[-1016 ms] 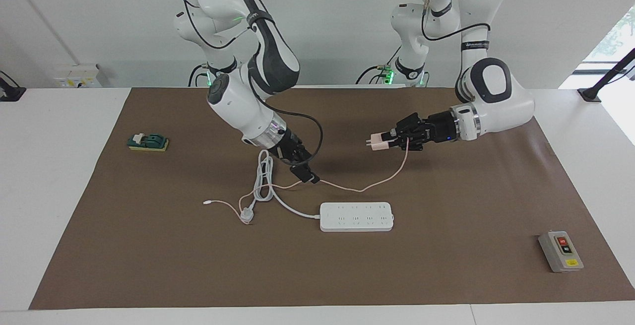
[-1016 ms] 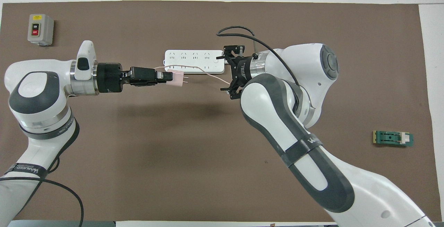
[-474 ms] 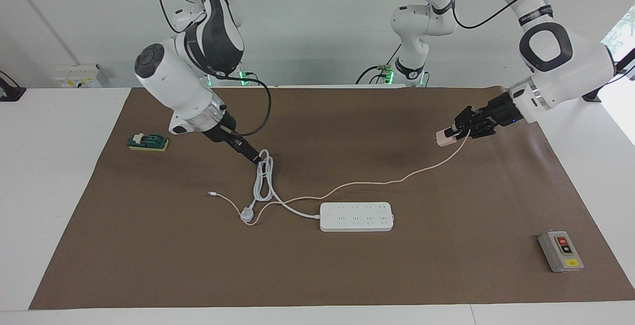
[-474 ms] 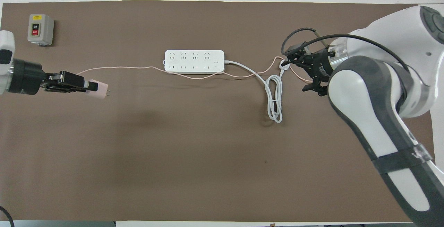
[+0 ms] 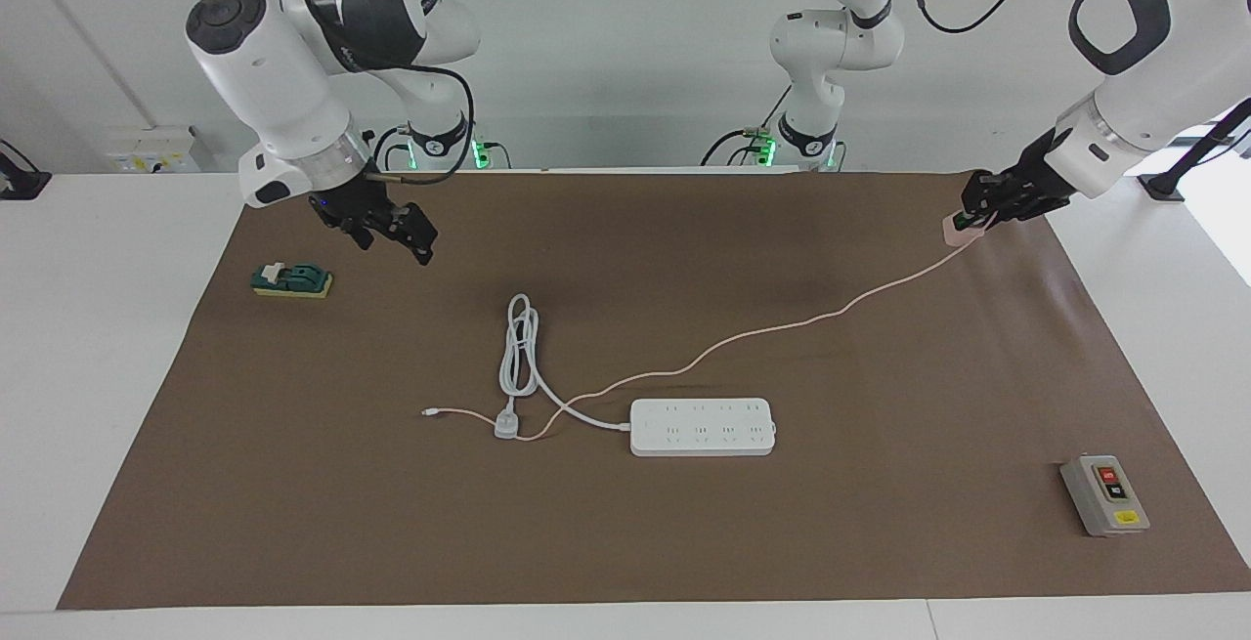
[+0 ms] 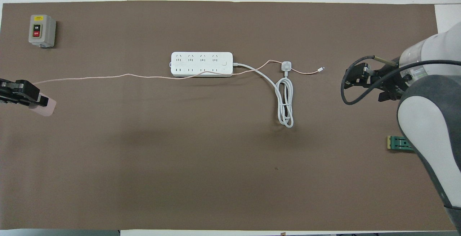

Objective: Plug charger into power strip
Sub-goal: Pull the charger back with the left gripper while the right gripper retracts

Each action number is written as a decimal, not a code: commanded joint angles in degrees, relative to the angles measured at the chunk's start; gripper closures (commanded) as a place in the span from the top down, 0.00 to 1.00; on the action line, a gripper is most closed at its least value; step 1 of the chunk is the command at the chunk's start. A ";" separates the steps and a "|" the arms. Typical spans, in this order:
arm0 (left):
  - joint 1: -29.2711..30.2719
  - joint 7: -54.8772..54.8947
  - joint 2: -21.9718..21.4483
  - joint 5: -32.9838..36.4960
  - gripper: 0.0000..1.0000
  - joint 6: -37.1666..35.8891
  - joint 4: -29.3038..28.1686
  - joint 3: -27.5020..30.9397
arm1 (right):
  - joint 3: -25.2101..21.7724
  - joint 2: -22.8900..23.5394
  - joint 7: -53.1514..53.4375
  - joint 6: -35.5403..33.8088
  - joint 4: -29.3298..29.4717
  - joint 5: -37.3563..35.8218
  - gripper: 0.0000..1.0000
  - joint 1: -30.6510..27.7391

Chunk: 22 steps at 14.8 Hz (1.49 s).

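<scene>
Both arms have swung apart since a second ago, each away from the table's middle toward its own end; the left gripper (image 5: 972,215) has carried the charger (image 5: 955,231) with it and the pink cable (image 5: 782,329) has drawn out almost straight; the right gripper (image 5: 396,230) has let that cable go and risen.

One charger shows, clamped in the left fingers, up in the air over the mat's (image 5: 625,542) edge at the left arm's end; its prongs cannot be made out, and in the overhead view only the gripper's tip (image 6: 34,99) and the pink cube (image 6: 45,107) show at the frame's edge; one cable runs from it down to the mat, crosses the strip's (image 5: 703,426) nearer edge, and ends in a small connector (image 5: 429,412) toward the right arm's end.

One strip lies flat near the mat's middle, farther from the robots than either gripper's place, nothing plugged in; its one thick cord (image 5: 518,347) loops toward the robots, and its plug (image 5: 505,425) rests on the pink cable.

The right gripper hangs empty, fingers apart, over the mat near the green switch (image 5: 291,280); in the overhead view the right arm partly covers that switch (image 6: 399,143).

One grey button box (image 5: 1104,494) sits at the mat's corner, at the left arm's end.
</scene>
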 commanded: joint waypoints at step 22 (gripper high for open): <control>-14.60 -62.71 1.64 5.29 0.00 5.78 3.31 -1.90 | -3.32 -1.08 -22.29 -6.55 5.24 -5.69 1.00 -5.37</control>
